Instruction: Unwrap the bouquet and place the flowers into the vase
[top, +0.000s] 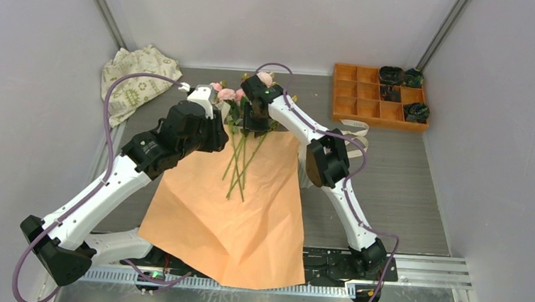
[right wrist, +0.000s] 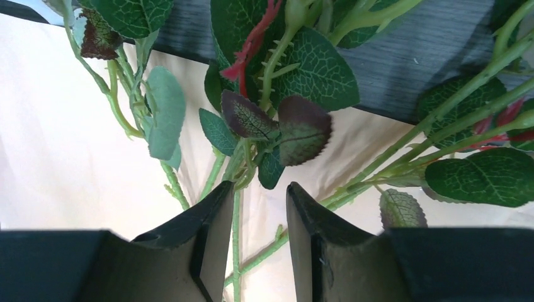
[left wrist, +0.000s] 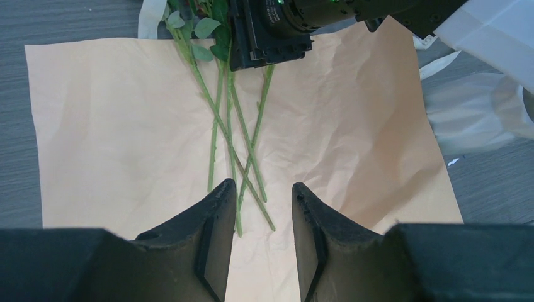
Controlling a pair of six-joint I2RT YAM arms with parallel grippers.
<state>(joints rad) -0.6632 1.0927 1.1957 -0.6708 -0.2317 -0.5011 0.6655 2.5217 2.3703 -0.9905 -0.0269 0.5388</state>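
The bouquet is unwrapped: its orange paper (top: 245, 220) lies spread flat on the table. The flowers (top: 226, 95) lie on it, pink blooms at the far edge and long green stems (top: 238, 167) fanning toward me. My right gripper (top: 254, 122) is down among the leaves (right wrist: 277, 126). It is open (right wrist: 259, 187), and one thin stem (right wrist: 237, 239) runs between its jaws, ungripped. My left gripper (top: 212, 136) hovers open (left wrist: 263, 185) above the paper (left wrist: 113, 126), holding nothing, with the stems' cut ends (left wrist: 239, 207) beyond its tips. The vase lies at the paper's right edge, partly hidden under my right arm.
A cream patterned cloth (top: 134, 78) lies at the back left corner. At the back right, an orange compartment tray (top: 380, 120) holds dark items. Loose cream ribbon (top: 357, 132) lies beside the right arm. Grey walls enclose the table on three sides.
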